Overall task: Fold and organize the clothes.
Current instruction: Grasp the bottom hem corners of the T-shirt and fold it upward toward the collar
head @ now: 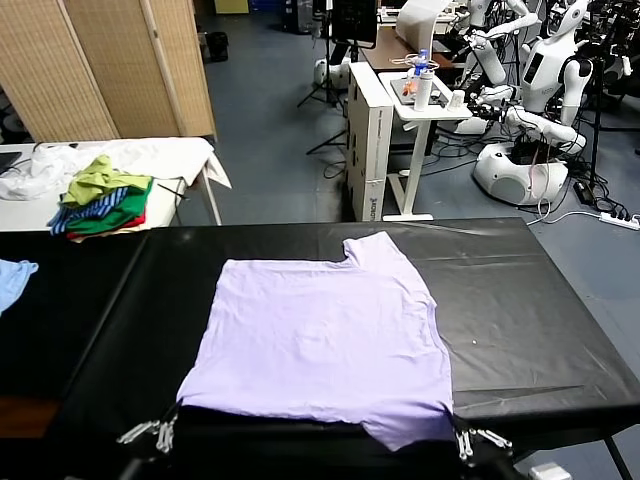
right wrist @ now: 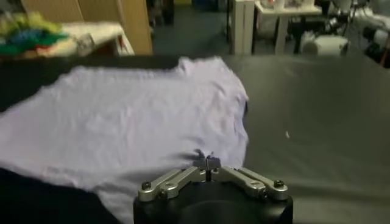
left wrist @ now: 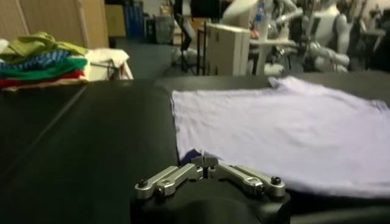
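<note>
The pale lavender T-shirt (head: 330, 340) lies spread out on the black table (head: 540, 300) with its near edge lifted, neck opening toward the right. My left gripper (head: 165, 432) sits at the near edge, shut on the shirt's near left corner; in the left wrist view its tips (left wrist: 205, 162) pinch a small raised fold of the shirt (left wrist: 292, 134). My right gripper (head: 463, 440) is at the near right corner. It is shut too, and the right wrist view shows its tips (right wrist: 208, 162) meeting on puckered fabric of the shirt (right wrist: 122, 115). No printed graphic shows on the upper face.
A pile of green, striped and red clothes (head: 100, 200) rests on a white side table (head: 150, 155) at the far left. A light blue garment (head: 12, 280) lies at the table's left edge. A white desk (head: 400, 120) and other robots (head: 530, 110) stand beyond the far side.
</note>
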Robot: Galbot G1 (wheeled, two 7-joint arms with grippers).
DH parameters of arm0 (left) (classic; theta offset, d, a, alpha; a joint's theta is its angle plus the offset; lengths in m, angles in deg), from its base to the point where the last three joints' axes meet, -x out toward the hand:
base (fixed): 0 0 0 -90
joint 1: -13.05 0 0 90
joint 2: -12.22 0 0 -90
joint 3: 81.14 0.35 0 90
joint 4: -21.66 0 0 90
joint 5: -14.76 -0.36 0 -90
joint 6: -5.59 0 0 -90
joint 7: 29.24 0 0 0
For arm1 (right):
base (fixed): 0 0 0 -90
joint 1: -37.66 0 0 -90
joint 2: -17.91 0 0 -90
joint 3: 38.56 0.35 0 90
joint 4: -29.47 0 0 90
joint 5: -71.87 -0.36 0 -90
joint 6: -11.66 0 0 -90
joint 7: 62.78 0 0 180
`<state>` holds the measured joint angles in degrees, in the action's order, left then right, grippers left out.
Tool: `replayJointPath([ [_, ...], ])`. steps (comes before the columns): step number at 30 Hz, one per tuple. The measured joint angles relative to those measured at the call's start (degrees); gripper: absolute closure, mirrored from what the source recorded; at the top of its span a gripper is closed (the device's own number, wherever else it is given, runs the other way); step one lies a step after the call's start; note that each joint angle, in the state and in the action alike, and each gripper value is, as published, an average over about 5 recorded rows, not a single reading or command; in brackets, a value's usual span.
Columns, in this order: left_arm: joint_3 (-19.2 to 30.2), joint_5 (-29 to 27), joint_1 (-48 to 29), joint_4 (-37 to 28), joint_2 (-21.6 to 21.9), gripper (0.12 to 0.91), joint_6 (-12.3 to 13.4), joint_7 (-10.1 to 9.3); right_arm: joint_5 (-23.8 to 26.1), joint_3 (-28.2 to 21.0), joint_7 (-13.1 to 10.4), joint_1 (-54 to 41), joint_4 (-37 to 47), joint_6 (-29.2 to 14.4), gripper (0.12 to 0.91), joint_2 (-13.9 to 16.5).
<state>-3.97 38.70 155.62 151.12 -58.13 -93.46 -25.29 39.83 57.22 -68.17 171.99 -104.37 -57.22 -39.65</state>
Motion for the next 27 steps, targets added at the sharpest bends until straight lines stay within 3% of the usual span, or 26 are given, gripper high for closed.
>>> replayJointPath([
  [8, 2.04, 0.11, -10.82, -4.63, -0.39, 0.884, -1.49, -0.58, -0.07, -6.98, -1.19, -14.79, 8.89, 0.79, 0.886, 1.25],
  [18, 3.68, -0.64, -19.14, -10.31, 2.71, 0.884, -1.26, -0.56, 1.74, -16.81, -1.96, -29.16, 18.45, 2.27, 0.886, -0.85],
  [27, 3.66, -1.74, -21.7, -14.5, 4.63, 0.884, -0.99, -0.59, 2.9, -19.08, -2.92, -33.41, 22.81, 2.46, 0.886, -1.36],
])
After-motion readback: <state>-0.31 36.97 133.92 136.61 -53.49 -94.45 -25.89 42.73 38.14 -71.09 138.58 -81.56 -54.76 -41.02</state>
